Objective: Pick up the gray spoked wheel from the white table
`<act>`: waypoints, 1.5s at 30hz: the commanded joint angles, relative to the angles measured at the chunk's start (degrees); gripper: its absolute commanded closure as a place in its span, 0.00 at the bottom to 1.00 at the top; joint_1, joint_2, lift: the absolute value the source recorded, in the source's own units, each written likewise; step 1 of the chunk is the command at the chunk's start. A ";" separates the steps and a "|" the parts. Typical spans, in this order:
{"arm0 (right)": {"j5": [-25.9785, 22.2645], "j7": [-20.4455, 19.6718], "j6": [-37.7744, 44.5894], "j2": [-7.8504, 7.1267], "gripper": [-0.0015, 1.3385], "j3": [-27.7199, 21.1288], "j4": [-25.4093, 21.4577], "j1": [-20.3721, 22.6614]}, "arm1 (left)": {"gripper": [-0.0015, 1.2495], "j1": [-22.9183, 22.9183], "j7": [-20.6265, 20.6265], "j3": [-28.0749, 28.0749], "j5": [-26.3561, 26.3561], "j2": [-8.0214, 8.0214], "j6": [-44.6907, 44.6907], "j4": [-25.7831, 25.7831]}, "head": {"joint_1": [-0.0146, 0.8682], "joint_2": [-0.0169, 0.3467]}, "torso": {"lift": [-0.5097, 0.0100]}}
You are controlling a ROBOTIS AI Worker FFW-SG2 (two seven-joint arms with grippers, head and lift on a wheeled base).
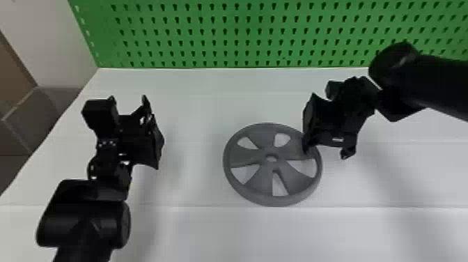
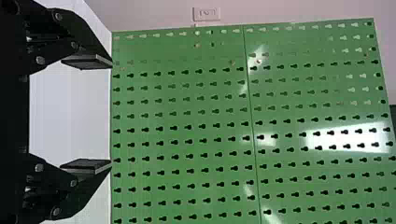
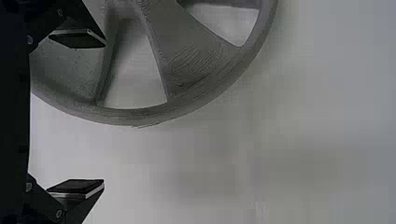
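The gray spoked wheel [image 1: 245,158] lies flat on the white table [image 1: 195,237]. At its right side my right gripper [image 1: 327,152] is open, with one finger over the wheel's right part and the other outside the rim. In the right wrist view, the rim of the wheel [image 3: 205,95] passes between the fingers of my right gripper [image 3: 103,114], without being clamped. My left gripper [image 1: 128,100] is parked open over the table's left part, well away from the wheel. The left wrist view has my left gripper [image 2: 111,114] with its fingers apart and nothing between them.
A green pegboard [image 1: 243,33] stands along the table's back edge. Beyond the table's left edge are a pale wall [image 1: 52,41] and a gray boxy shape [image 1: 45,108]. The right forearm [image 1: 442,87] stretches over the table's right part.
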 commanded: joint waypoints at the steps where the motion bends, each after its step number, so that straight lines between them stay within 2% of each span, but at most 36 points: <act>1: -2.11 -0.26 -4.30 0.58 0.17 1.13 -0.76 0.73 | 0.39 0.00 0.22 -0.07 0.04 0.11 0.00 0.00 | 0.90 0.25 | 0.83; 8: -5.97 -1.40 -8.87 0.93 0.17 2.71 -0.50 0.99 | 0.39 0.00 0.40 -0.24 0.21 0.28 0.00 0.00 | 0.90 0.25 | 0.83; 11: -6.32 -2.81 -9.22 1.02 0.17 3.15 -0.41 0.90 | 0.39 -0.09 0.49 -0.51 0.21 0.46 0.00 0.00 | 0.90 0.25 | 0.83; 14: -9.23 -3.25 -9.31 0.85 0.17 4.82 -0.06 0.64 | 0.39 -0.09 0.58 -0.51 0.21 0.55 0.00 0.00 | 0.90 0.25 | 0.83; 18: -10.72 -4.83 -8.78 0.58 0.17 5.43 0.20 0.29 | 0.39 0.00 0.84 -0.60 0.21 0.55 0.00 0.00 | 0.90 0.25 | 0.83; 21: -15.03 -6.24 -8.61 0.32 0.17 6.84 0.38 0.11 | 0.39 0.08 0.84 -0.60 0.21 0.55 0.00 0.00 | 0.90 0.25 | 0.83; 30: -15.38 -7.47 -6.41 -0.12 0.17 5.61 1.08 0.11 | 0.39 0.08 0.93 -0.51 0.30 0.64 0.00 0.00 | 0.90 0.25 | 0.83; 45: -15.29 -7.55 -5.62 -0.03 0.17 5.08 1.17 0.11 | 0.39 0.00 1.01 -0.60 0.30 0.64 0.00 0.00 | 0.90 0.25 | 0.83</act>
